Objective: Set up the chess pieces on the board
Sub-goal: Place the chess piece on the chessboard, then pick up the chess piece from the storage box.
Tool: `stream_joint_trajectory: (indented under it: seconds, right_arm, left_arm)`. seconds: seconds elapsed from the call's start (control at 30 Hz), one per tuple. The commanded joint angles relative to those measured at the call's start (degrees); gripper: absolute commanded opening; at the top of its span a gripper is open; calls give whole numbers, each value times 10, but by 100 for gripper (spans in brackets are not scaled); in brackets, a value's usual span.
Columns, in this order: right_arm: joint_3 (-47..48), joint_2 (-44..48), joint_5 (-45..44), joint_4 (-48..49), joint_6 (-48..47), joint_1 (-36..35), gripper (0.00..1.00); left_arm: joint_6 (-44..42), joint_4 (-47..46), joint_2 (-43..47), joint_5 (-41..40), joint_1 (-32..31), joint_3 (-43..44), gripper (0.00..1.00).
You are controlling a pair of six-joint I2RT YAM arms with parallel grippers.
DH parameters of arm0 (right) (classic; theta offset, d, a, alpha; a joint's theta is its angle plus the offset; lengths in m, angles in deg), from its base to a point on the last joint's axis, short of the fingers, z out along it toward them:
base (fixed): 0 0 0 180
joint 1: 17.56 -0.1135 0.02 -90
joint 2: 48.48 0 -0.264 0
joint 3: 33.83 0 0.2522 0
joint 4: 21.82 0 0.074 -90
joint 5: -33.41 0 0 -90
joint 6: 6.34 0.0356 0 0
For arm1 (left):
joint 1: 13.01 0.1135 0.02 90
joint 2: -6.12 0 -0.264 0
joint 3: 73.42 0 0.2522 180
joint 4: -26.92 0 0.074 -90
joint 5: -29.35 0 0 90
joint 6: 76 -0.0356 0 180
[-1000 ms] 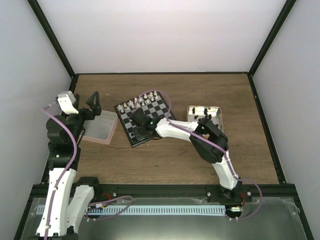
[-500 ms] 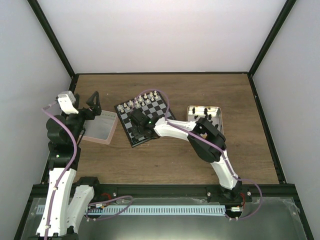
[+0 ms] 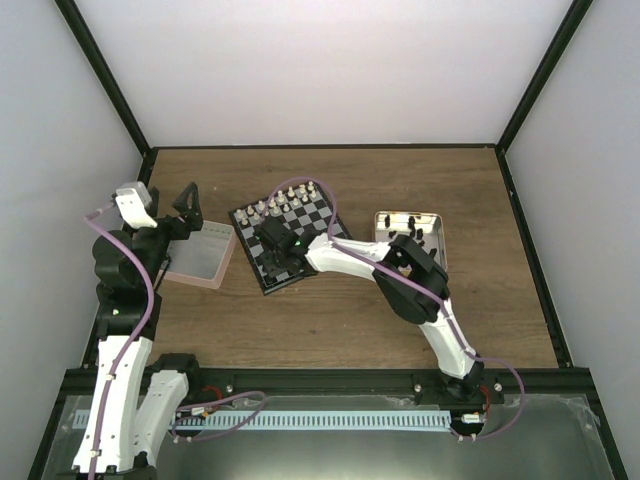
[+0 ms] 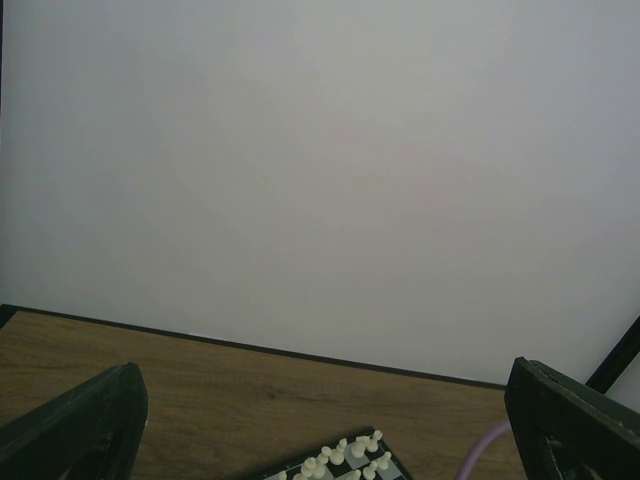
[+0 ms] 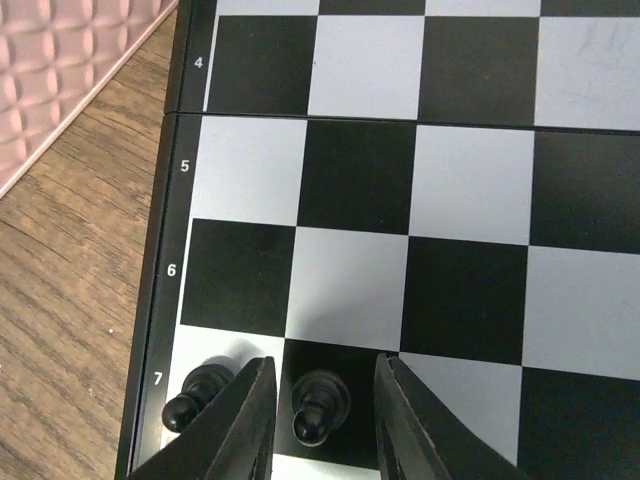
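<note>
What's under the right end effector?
One black pawn stands between the parted fingers on row seven; a second pawn just outside them, by the board edge. Squares beneath the fingers are covered.

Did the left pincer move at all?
No. The left pincer hangs over the same corner of the pink tray as before.

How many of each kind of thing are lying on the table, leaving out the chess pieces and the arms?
Chessboard: 1
Pink tray: 1
Metal tin: 1
Total: 3
</note>
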Motion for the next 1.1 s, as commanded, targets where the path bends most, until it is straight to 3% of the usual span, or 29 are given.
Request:
stream_joint_trajectory:
  seconds: [0.0, 0.17, 0.33, 0.5, 0.7, 0.87, 1.07]
  right_arm:
    - [22, 45, -5, -8, 14, -2, 30]
    - [4, 110, -32, 4, 40, 10, 32]
    - [-71, 199, -51, 33, 70, 65, 33]
    - [-184, 301, -97, 54, 91, 154, 39]
    - [-306, 393, -65, 82, 93, 308, 44]
    - [-348, 388, -22, 113, 77, 388, 44]
    - [-339, 305, 6, 149, 7, 405, 39]
  left_arm:
    - [1, -14, 0, 4, -2, -4, 100]
    - [1, -14, 1, 3, -2, -5, 100]
    - [1, -14, 2, 3, -2, -5, 100]
    - [1, -14, 2, 4, -2, -5, 100]
    - [2, -15, 0, 6, -2, -5, 100]
    - [3, -16, -4, 10, -2, -6, 100]
    - [2, -15, -7, 7, -2, -5, 100]
